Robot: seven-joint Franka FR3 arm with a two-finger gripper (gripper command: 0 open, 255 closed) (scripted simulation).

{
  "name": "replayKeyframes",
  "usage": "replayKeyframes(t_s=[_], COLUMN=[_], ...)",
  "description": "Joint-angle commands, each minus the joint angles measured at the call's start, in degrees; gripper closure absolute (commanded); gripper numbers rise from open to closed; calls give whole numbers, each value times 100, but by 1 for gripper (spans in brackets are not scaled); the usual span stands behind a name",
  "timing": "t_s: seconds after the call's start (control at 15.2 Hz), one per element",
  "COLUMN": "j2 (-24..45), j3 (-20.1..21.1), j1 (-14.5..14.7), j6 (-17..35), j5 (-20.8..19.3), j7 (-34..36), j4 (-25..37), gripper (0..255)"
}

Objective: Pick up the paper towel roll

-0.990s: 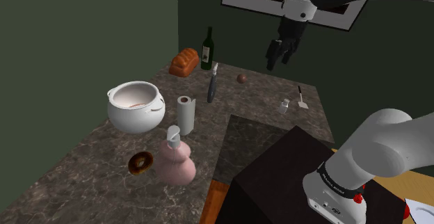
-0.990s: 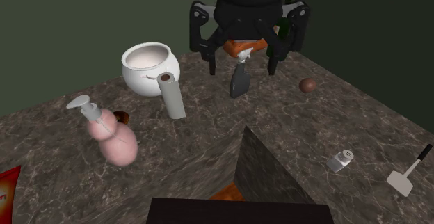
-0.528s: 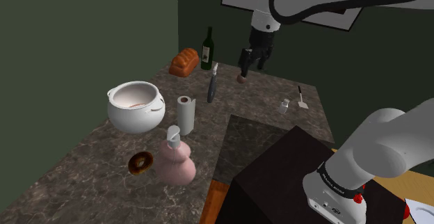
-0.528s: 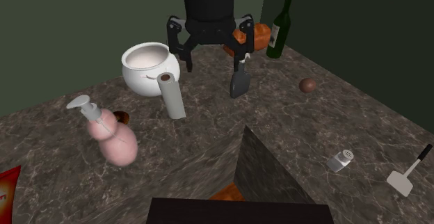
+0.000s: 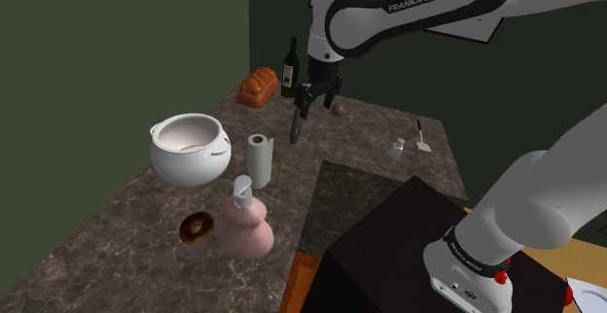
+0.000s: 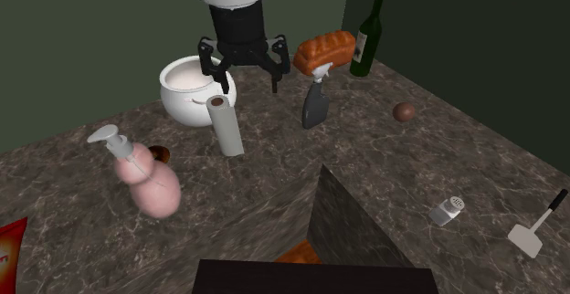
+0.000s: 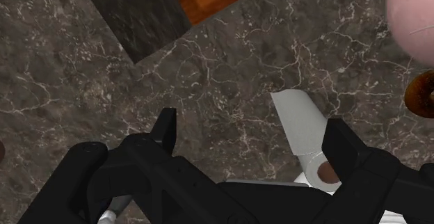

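The paper towel roll [image 5: 259, 158] [image 6: 226, 126] is white with a brown core and stands upright on the dark marble counter [image 5: 146, 233], between a white pot and a pink soap dispenser. My black gripper [image 5: 309, 104] [image 6: 248, 80] hangs open above the counter, behind and above the roll and not touching it. Its fingers stand wide apart. In the wrist view the roll [image 7: 302, 129] lies below the gripper [image 7: 254, 136], close to one finger [image 7: 342, 145], with nothing clasped.
A white pot [image 5: 190, 148] [image 6: 192, 84] stands beside the roll, with a pink soap dispenser [image 5: 245, 224] and doughnut [image 5: 197, 227] nearer. A dark spray bottle [image 6: 315, 105], bread loaf [image 6: 321, 49], wine bottle [image 6: 367, 36], brown ball [image 6: 404, 111], shaker [image 6: 447, 210] and spatula [image 6: 534, 228] lie around.
The arm has swung across the counter toward the shoulder view's left and come lower, bringing the open gripper from over the far side to above the roll. Nothing on the counter moved.
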Motion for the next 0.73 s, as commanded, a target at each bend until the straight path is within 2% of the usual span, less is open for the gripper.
replayKeyframes(t_s=[0.0, 0.66], j2=[473, 2687], j3=[86, 244], j1=[38, 473], j6=[135, 392], j5=[-107, -764], j7=[161, 899], j4=[324, 2163], gripper=[0, 0])
